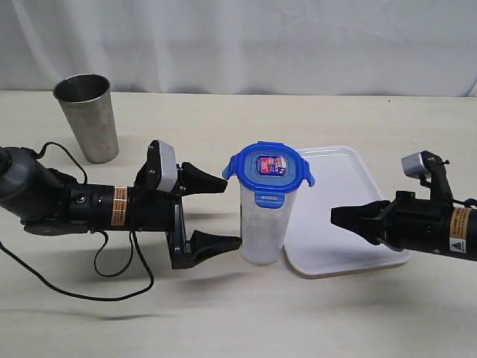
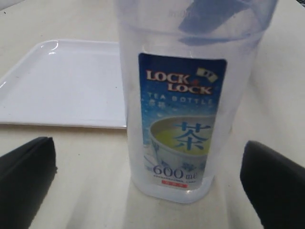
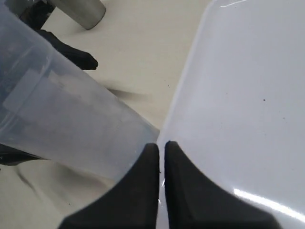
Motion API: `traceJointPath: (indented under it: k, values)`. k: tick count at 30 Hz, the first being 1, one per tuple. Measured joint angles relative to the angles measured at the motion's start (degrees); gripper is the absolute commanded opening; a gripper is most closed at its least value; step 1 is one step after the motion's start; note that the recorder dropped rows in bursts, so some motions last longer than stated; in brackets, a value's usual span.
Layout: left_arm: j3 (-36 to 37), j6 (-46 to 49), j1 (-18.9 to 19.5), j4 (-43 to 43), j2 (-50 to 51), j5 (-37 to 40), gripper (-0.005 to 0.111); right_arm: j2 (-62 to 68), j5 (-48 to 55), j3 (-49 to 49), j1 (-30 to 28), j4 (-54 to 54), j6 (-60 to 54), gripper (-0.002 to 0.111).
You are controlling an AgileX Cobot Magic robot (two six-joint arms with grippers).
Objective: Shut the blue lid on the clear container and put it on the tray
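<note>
While the container (image 1: 262, 231), lid (image 1: 270, 170) on top, stands beside the tray (image 1: 335, 186), the left hand (image 1: 232, 211) lies level, spread wide either side of it — the right hand (image 1: 335, 217), pressed together, hovers over the tray.

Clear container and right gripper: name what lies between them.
Only bare tray lies between the clear container and the right gripper, shown in the exterior view.

Soft, even overhead light casts faint shadows on the table (image 1: 223, 313) toward its near edge, a glare streak marks the tray (image 3: 248, 95), and the clear container (image 3: 62, 114) looks blurred in the right wrist view.
</note>
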Motion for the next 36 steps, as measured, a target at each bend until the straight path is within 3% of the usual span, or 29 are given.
traceJointPath:
  k: [9, 17, 23, 36]
  values:
    - [0.0, -0.42, 0.0, 1.42, 0.0, -2.37, 0.099, -0.01, -2.5, -0.02, 0.24, -0.11, -0.14, 0.004]
    - [0.0, -0.42, -0.87, 0.69, 0.0, -3.24, 0.099, -0.01, 0.34, -0.86, 5.78, 2.92, -0.37, 0.004]
    - [-0.39, -0.27, -3.88, -1.96, 0.09, -1.74, 0.099, -0.01, 1.54, -0.98, 6.15, 3.51, -0.37, 0.004]
    - [-1.8, -0.45, -4.59, -3.46, 0.09, -4.74, 0.099, -0.01, 1.35, -0.98, 6.15, 3.96, -0.37, 0.004]
